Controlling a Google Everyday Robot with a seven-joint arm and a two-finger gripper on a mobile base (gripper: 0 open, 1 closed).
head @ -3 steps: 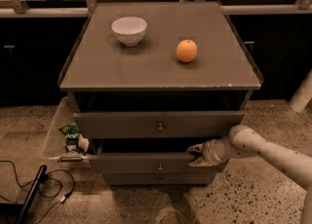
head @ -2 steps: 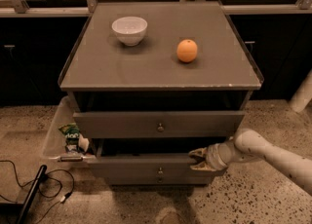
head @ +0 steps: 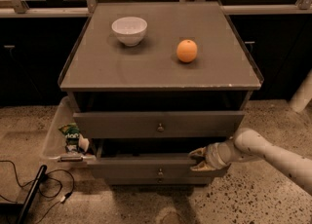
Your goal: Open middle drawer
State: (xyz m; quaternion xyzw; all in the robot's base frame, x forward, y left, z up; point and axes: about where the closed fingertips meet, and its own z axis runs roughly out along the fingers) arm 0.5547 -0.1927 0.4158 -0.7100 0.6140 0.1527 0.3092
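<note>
The tool [head: 196,159] sits at the front of the cabinet [head: 70,99], low on its right side, touching the top edge of the middle drawer [head: 131,168]. The tool is partly open, and it does not grip that edge. The pale arm [head: 273,156] reaches in to it from the cabinet's right, slanting down over the floor.

The cabinet is grey, and its flat top serves as a tabletop [head: 146,69]. A white bowl [head: 129,29] stands at the back left of the cabinet's top and an orange [head: 186,50] near the middle right, the two well apart. The top drawer [head: 117,124], the widest front on the cabinet, stands forward with a dark gap above it. The floor [head: 243,201] around the cabinet is speckled stone. Against the cabinet's left side is a clear plastic bin [head: 50,138] with a green packet [head: 71,133] in it, and a black cable [head: 22,181] lies on the floor in front of that bin. Behind the cabinet run dark cupboards, and a white post [head: 302,94] leans in at the cabinet's far right.

The middle drawer lies just below the top drawer on the cabinet's front, a dark gap between them. Its small round knob [head: 160,172] is at the centre, left of the tool and slightly below it, and the tool meets the drawer near its right end.
</note>
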